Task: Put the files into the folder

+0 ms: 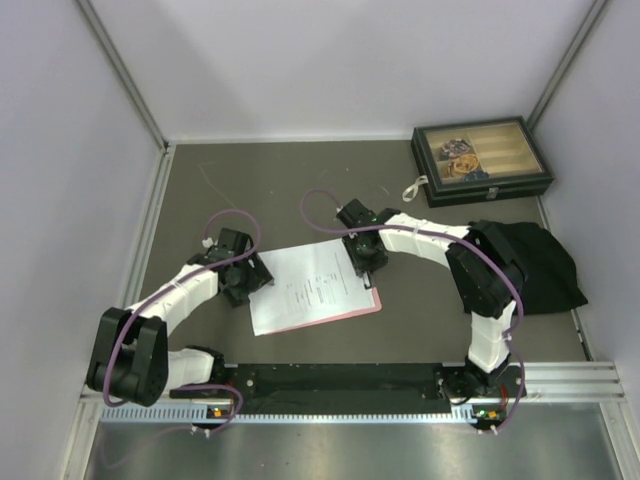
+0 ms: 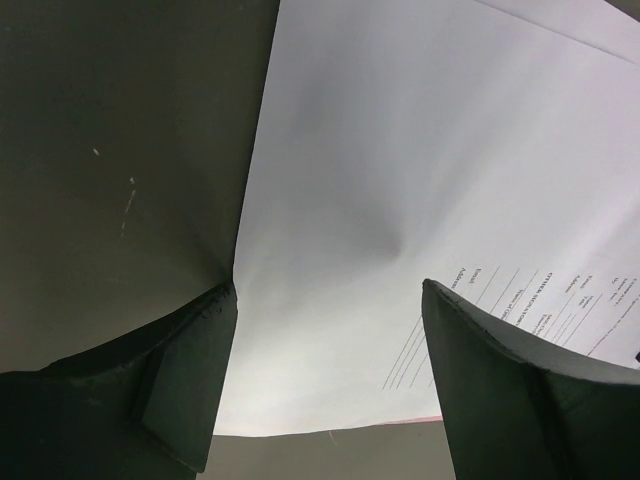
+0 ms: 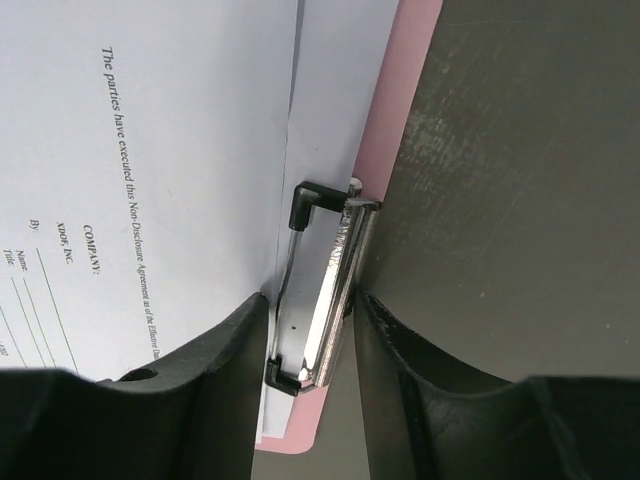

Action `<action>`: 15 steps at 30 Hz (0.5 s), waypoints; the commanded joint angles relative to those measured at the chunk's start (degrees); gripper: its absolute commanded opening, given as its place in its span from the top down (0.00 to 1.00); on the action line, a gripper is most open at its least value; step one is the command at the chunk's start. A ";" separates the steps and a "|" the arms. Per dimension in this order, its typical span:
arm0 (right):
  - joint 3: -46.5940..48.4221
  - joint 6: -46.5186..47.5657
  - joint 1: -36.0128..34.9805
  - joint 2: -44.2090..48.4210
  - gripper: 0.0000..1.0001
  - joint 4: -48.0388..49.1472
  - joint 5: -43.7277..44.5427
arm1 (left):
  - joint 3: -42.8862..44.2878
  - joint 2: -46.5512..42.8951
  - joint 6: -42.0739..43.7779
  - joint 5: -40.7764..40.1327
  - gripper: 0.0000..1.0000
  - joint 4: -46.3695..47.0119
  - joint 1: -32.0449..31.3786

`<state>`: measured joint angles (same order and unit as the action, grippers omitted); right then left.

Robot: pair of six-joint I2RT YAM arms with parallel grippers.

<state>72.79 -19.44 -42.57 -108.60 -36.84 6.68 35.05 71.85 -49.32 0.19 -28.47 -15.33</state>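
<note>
The files (image 1: 305, 285) lie stacked on the pink folder (image 1: 366, 306) in the middle of the table. In the right wrist view the printed top sheet (image 3: 150, 150) covers a plainer sheet (image 3: 335, 90), with the pink board (image 3: 405, 70) showing along their edge. My right gripper (image 3: 312, 297) straddles the folder's metal clip (image 3: 335, 270), a finger against each side. In the top view it (image 1: 365, 262) sits at the stack's right end. My left gripper (image 1: 250, 282) stands open over the stack's left end, with its fingers (image 2: 190, 370) spread above the white sheet (image 2: 400, 180).
A dark box with a glass lid (image 1: 480, 160) stands at the back right, with a small white loop (image 1: 413, 187) beside it. A black cloth (image 1: 545, 262) lies right of the right arm. A black rail (image 1: 340, 380) runs along the near edge. Walls close in on three sides.
</note>
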 commanded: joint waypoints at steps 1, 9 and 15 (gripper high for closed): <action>-2.04 0.37 0.29 -5.83 0.67 3.09 -0.35 | 0.90 0.48 1.24 1.49 0.21 0.78 0.30; -2.92 2.30 0.20 -6.54 1.00 4.41 -1.49 | 1.51 1.53 2.65 2.19 0.20 0.61 0.30; -5.55 2.31 2.83 -2.77 1.00 9.66 -8.94 | 2.48 4.17 4.85 2.45 0.20 -0.36 0.30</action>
<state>72.58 -17.45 -41.89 -108.71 -34.48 4.82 36.64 74.15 -46.50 1.98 -28.64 -15.29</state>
